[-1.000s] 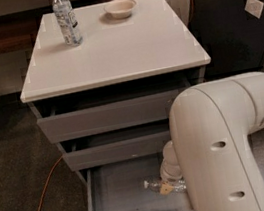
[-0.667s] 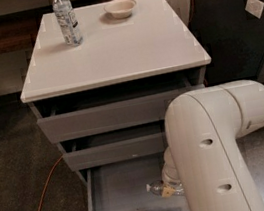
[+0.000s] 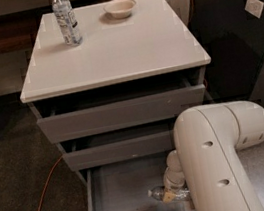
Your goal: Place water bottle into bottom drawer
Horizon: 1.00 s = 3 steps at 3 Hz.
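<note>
White-topped cabinet [image 3: 111, 45] fills the middle of the view; dark unit [image 3: 231, 34] at its 3 o'clock; white arm [image 3: 218, 163] comes in at 5 o'clock, reaching down in front of the cabinet; top drawer [image 3: 118, 114] and middle drawer [image 3: 119, 150] each slightly ajar; bottom drawer [image 3: 116, 191] pulled well out at the cabinet's 6 o'clock, grey inside showing; orange cable [image 3: 42, 199] on the floor at 7 o'clock; tall clear bottle [image 3: 66, 20] upright on top at 11 o'clock; bowl [image 3: 120, 8] at 12 o'clock, near it but apart; gripper [image 3: 172, 191] down inside the bottom drawer at its 3 o'clock side, right at the water bottle [image 3: 157, 193]; bottle lies on its side in the drawer; gripper state: cannot tell, arm blocks it.
</note>
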Each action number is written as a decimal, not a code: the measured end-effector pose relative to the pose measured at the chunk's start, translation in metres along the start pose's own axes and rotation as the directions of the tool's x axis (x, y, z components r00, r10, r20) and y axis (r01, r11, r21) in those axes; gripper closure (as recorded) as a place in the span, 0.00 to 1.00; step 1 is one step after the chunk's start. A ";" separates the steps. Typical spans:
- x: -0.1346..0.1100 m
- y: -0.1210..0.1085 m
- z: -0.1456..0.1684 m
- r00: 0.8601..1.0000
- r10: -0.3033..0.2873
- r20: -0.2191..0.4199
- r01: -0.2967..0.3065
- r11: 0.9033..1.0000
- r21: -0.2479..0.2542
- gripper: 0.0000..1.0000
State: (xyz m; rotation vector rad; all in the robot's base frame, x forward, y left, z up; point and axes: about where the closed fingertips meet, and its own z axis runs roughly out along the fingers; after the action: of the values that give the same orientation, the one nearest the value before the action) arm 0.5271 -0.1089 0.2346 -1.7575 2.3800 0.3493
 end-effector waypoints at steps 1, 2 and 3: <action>0.005 -0.005 0.026 1.000 -0.011 0.007 0.011 1.000 -0.028 1.00; 0.003 -0.013 0.044 0.999 -0.023 0.028 0.024 0.999 -0.036 0.78; 0.000 -0.016 0.051 0.998 -0.030 0.047 0.032 0.999 -0.031 0.55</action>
State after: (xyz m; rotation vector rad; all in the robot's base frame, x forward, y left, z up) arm 0.5417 -0.0996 0.1845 -1.7775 2.3254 0.4213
